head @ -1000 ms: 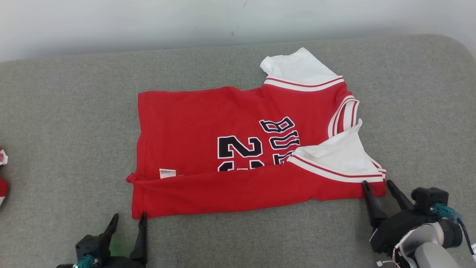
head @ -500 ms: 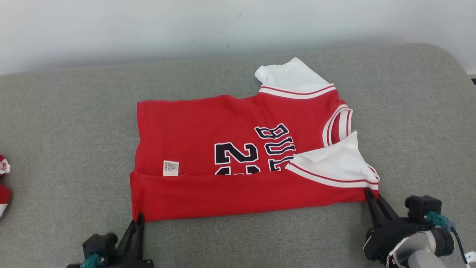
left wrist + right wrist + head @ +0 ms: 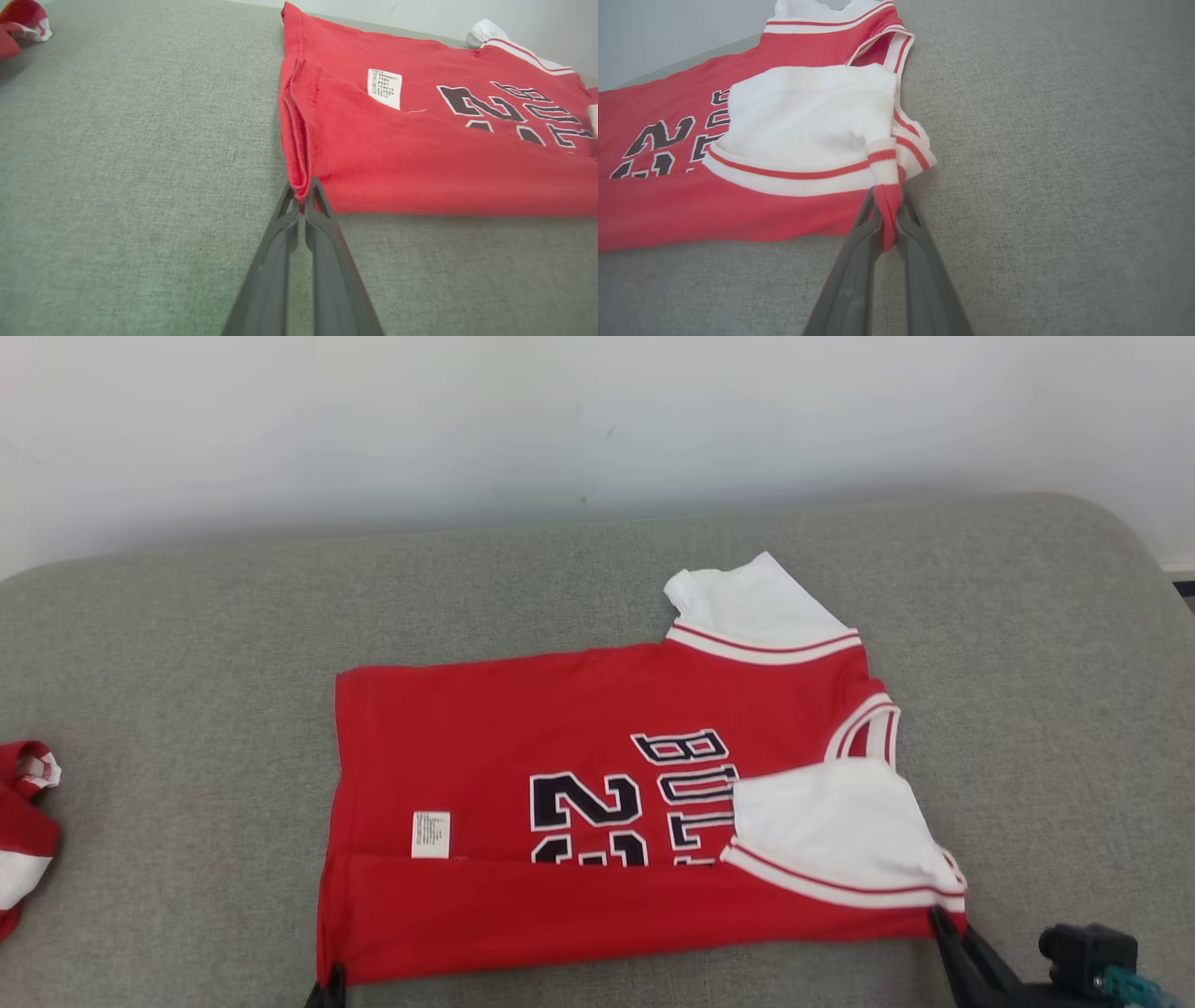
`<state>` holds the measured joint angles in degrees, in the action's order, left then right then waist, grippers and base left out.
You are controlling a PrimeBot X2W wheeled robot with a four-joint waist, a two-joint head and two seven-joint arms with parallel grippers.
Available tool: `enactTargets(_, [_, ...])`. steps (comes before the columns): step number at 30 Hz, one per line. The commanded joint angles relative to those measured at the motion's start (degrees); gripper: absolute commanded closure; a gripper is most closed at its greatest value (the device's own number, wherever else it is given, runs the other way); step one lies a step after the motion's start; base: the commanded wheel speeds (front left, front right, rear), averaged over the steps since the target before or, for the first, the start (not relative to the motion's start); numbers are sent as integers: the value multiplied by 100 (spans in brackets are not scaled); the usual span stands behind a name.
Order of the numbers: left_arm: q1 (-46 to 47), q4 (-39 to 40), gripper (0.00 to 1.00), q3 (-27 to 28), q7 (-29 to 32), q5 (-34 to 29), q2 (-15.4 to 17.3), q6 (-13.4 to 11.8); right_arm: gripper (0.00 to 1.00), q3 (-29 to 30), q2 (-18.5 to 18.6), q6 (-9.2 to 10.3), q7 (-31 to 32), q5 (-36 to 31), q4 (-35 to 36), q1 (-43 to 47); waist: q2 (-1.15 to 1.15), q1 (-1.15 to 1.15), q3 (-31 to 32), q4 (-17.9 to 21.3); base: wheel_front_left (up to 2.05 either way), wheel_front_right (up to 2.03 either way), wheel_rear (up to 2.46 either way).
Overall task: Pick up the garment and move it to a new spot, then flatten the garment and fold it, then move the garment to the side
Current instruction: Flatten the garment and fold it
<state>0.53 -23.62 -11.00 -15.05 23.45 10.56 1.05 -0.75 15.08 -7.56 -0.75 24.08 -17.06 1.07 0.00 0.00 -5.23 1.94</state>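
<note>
Finding one: both tools have changed state. A second ago your left gripper [image 3: 304, 198] and right gripper [image 3: 888, 205] stood spread at the near edge of the garment [image 3: 560, 784]. Each is now pinched tight on cloth. The left has the bunched hem corner at its tips. The right has the red corner just below the striped armhole trim [image 3: 882, 163]. Judgement: the grasp is made, and the next fold can proceed.

Finding two: position. The garment lies on the grey cushion [image 3: 187, 663], stretching ahead of both tools and between them. Its near strip is already doubled over, and the white sleeve [image 3: 831, 821] lies just beyond the right tips.

Finding three: room. There is open cushion beyond the garment up to the wall [image 3: 467, 420], and bare cushion outboard of the right tool. Outboard of the left tool, well apart, lies a second red-and-white garment [image 3: 23, 831]. Keep your travel off it.
</note>
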Motion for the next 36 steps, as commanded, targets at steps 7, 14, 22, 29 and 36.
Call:
enactTargets(7, [-385, 221, 100, -43, 118, -6, 21, -120, 100, 317, -295, 16, 534, -122, 733, 790, 0, 0, 85, -75, 0, 0, 0])
enactTargets(14, [-384, 221, 0, -82, 136, -39, 45, -144, 0, 547, -502, 15, 456, -371, 1021, 865, 0, 0, 136, -98, 0, 0, 0])
enactTargets(22, [-427, 759, 0, 205, -11, -276, 156, -330, 0, 584, -557, 15, -171, -499, 1502, 693, 0, 0, 325, -155, 0, 0, 0])
enactTargets(29, [-617, 1657, 0, 686, -15, -660, 165, -489, 0, 332, -584, 15, -707, -638, 1604, 485, 0, 0, 502, -238, 0, 0, 0])
enactTargets(36, [-684, 1864, 0, 729, -16, -1179, 287, -313, 0, -78, -570, 15, -1155, -953, 1348, 254, 0, 0, 574, -304, 0, 0, 0])
